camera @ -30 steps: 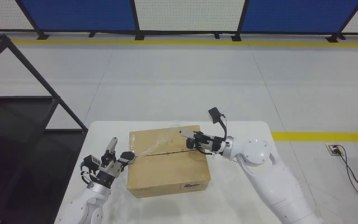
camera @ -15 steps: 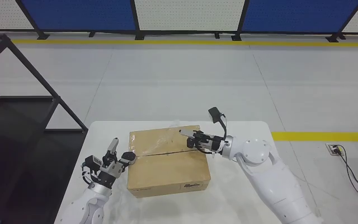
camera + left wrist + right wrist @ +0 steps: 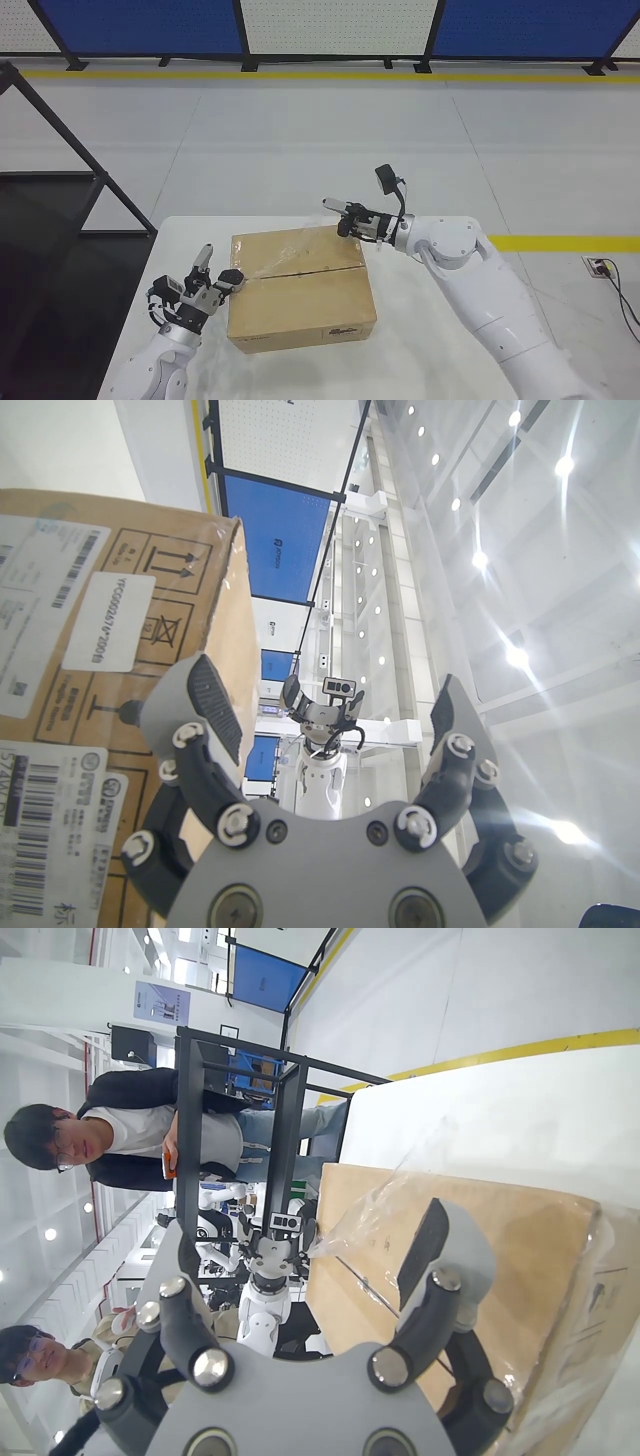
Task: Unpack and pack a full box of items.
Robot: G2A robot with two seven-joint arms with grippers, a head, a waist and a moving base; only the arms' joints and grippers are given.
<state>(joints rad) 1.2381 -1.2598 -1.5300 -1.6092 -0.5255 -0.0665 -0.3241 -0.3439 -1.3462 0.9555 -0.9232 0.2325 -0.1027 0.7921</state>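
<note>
- One cardboard box (image 3: 300, 290), flaps closed, sits at the middle of the white table (image 3: 430, 340).
- One strip of clear tape film (image 3: 272, 260) is lifted and crumpled over the box's top seam. It runs from the left edge toward the far right corner, between the two grippers.
- Left gripper (image 3: 216, 266) is at the box's left side, its fingers apart and empty. One pad (image 3: 215, 695) is just beside the labelled side wall.
- Right gripper (image 3: 338, 217) is above the box's far right corner, its fingers spread wide with nothing between them.
- One black metal frame (image 3: 60, 150) stands on the floor left of the table.
- Two blue panels (image 3: 140, 25) line the far wall, with one yellow floor line (image 3: 300, 73) in front of them.
</note>
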